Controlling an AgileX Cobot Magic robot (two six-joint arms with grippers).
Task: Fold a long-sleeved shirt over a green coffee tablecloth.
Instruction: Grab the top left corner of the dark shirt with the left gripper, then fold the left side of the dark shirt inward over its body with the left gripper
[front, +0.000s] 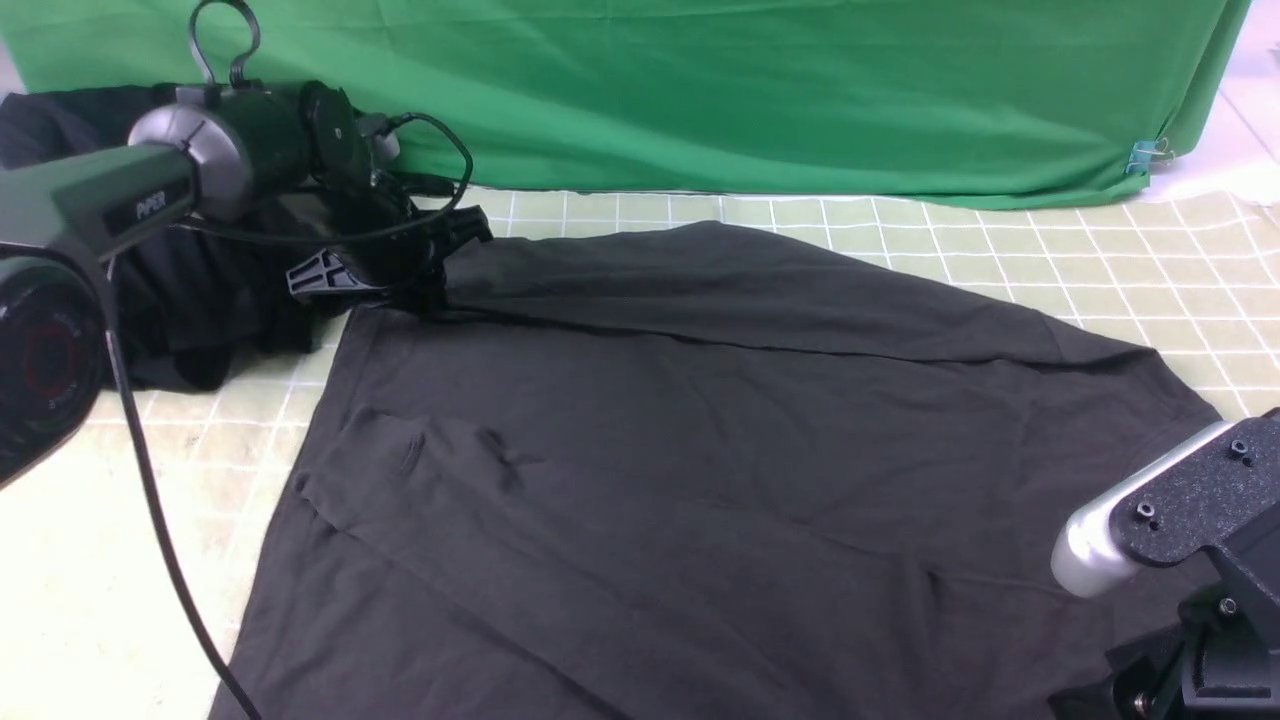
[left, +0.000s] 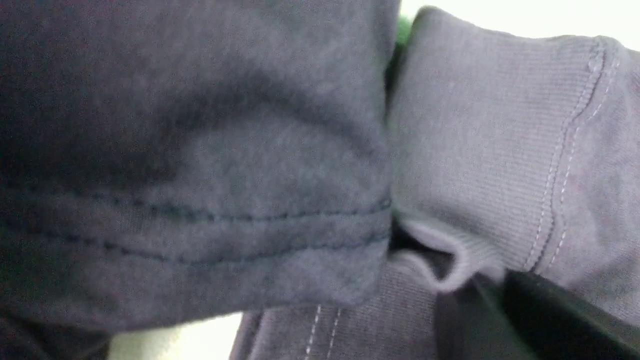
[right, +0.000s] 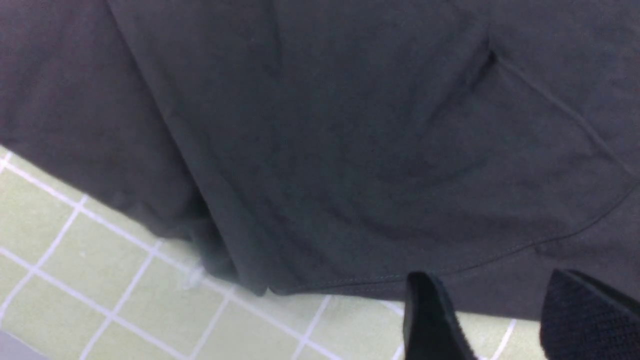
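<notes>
The charcoal long-sleeved shirt (front: 700, 420) lies spread on the green coffee tablecloth (front: 1150, 260), one long fold running across its far side. My left gripper (front: 415, 275) is down at the shirt's far left corner. In the left wrist view, a ribbed cuff (left: 480, 150) and a stitched hem (left: 200, 220) fill the picture, and the cuff is bunched against the dark fingers (left: 550, 320), which are closed on it. My right gripper (right: 500, 320) stands open over the shirt's near right part, with nothing between its fingers.
A blacker bundle of dark garments (front: 190, 300) lies at the far left behind the left arm. A plain deep-green cloth (front: 700, 90) hangs along the back. The left arm's cable (front: 150, 480) trails over the front left. The right arm's wrist (front: 1180, 520) sits at the front right corner.
</notes>
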